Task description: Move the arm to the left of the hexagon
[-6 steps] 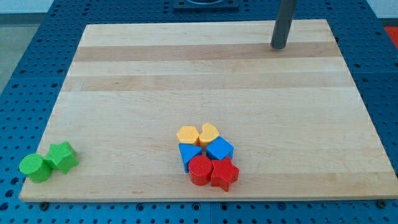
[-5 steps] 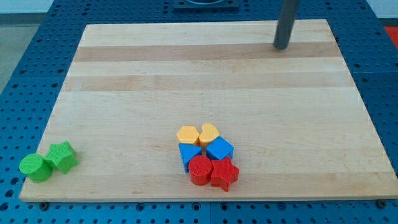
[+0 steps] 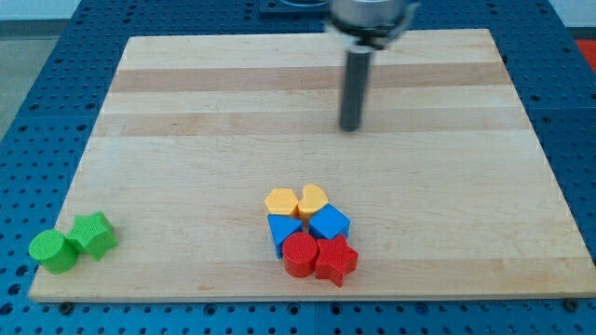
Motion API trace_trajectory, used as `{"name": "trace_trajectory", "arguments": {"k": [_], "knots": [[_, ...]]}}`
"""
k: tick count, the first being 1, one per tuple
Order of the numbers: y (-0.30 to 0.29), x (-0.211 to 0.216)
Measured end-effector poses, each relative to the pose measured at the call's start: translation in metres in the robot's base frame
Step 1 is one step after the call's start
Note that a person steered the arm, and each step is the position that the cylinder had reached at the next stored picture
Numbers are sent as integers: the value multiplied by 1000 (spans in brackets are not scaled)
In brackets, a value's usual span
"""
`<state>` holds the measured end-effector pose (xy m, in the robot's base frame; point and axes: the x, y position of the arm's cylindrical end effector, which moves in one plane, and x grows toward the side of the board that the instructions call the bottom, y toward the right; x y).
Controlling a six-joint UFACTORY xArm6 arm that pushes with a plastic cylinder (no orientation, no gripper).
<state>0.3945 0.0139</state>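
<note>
The yellow hexagon block (image 3: 280, 202) sits at the top left of a tight cluster near the view's bottom centre. Beside it is a yellow heart (image 3: 314, 199). Below them are a blue triangle-like block (image 3: 283, 230) and a blue cube (image 3: 329, 224), then a red cylinder (image 3: 300, 254) and a red star (image 3: 336, 261). My tip (image 3: 350, 127) stands on the board above and to the right of the cluster, well apart from every block.
A green cylinder (image 3: 51, 250) and a green star (image 3: 92, 234) sit together at the board's bottom left corner. The wooden board (image 3: 186, 140) lies on a blue perforated table (image 3: 37, 84).
My tip has moved from the board's top right edge down and to the left, toward the middle of the board. No block has moved.
</note>
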Motion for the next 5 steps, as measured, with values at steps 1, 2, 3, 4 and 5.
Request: {"name": "trace_trajectory", "arguments": {"k": [1,2,3,4,5], "knots": [[-103,37],[-164,82],[-167,99],[-146,120],[-146,167]]}}
